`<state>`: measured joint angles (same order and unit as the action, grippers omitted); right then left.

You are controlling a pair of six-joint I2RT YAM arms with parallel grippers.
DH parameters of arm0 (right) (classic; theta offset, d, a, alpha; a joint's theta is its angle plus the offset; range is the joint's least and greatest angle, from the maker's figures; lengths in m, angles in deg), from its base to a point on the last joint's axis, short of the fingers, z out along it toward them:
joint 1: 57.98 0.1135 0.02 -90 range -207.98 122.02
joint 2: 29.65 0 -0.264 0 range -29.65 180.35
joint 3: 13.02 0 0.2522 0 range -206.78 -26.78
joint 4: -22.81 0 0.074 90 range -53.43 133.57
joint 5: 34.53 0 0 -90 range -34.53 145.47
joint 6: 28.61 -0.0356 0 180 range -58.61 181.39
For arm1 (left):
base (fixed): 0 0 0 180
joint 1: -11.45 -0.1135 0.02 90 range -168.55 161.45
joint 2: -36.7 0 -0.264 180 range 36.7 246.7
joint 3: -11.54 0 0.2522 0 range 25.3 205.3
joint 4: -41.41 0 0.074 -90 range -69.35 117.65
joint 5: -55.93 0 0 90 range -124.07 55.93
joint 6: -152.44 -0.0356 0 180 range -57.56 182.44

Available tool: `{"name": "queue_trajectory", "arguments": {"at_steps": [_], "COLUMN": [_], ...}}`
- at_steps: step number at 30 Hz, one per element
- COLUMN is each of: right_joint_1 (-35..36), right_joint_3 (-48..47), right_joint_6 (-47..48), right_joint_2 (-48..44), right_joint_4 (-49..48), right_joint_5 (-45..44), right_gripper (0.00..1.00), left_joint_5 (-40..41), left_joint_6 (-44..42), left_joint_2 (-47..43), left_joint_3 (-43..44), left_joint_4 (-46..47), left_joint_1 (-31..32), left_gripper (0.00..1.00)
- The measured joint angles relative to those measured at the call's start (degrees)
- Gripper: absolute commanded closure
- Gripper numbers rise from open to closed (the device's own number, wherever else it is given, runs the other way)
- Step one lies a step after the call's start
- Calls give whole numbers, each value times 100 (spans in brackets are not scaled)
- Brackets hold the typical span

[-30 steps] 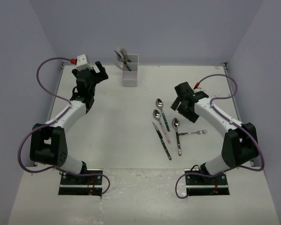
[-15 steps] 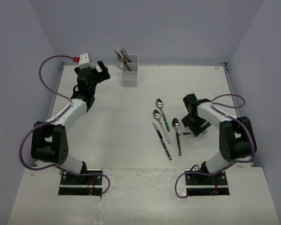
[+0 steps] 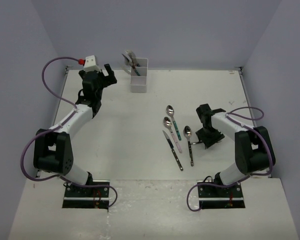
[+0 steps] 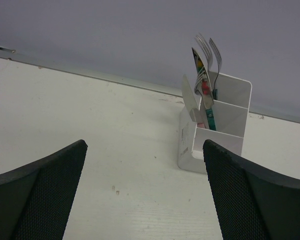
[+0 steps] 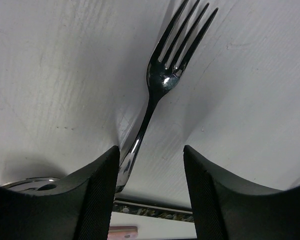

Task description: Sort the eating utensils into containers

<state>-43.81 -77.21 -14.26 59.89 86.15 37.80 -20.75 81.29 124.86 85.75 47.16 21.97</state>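
Just beside the right tool point(image 5: 151, 156), a spoon point(image 3: 188, 132) flanks the fork point(image 5: 165, 75).

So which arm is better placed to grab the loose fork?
Right: the right claw is down over the fork, fingers either side of the handle; the left claw hovers open by the holder.

A white, lightly scuffed desk point(image 3: 125, 130) is lying between pale lilac walls point(image 3: 155, 30) that are closing in its far, left and right edges. A thin metal strip point(image 4: 115, 76) is running along the far edge, ending in a small bracket point(image 4: 0, 50) at the far left corner.
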Motion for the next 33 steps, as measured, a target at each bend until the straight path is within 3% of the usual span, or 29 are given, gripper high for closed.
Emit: {"name": "queue_trajectory", "arguments": {"at_steps": [10, 15, 18, 19, 21, 24, 26, 33], "right_joint_1": [31, 466, 767, 809, 833, 833, 831, 903], "right_joint_3": [55, 103, -68, -111, -120, 22, 162, 264], "right_joint_6": [-699, -1469, -1808, -1875, -1976, -2033, -2057, -2076], "right_joint_2": [-48, -127, 15, 52, 52, -92, -240, -332], "right_joint_4": [-13, 144, 415, 450, 444, 345, 315, 317], "right_joint_5": [68, -4, -105, -125, -160, -216, -216, -208], "right_gripper": [61, 65, 74, 87, 92, 90, 81, 78], "left_joint_5": [210, 566, 772, 826, 951, 1115, 1198, 1246], "left_joint_6": [-369, -885, -1143, -1226, -1362, -1523, -1580, -1700], "left_joint_2": [264, 428, 494, 496, 496, 496, 494, 492], "left_joint_3": [603, 1134, 1401, 1443, 1475, 1475, 1475, 1475], "left_joint_4": [-109, -186, -210, -208, -203, -212, -205, -197], "left_joint_1": [0, 0, 0, 0, 0, 0, 0, 0], "left_gripper": [0, 0, 0, 0, 0, 0, 0, 0]}}
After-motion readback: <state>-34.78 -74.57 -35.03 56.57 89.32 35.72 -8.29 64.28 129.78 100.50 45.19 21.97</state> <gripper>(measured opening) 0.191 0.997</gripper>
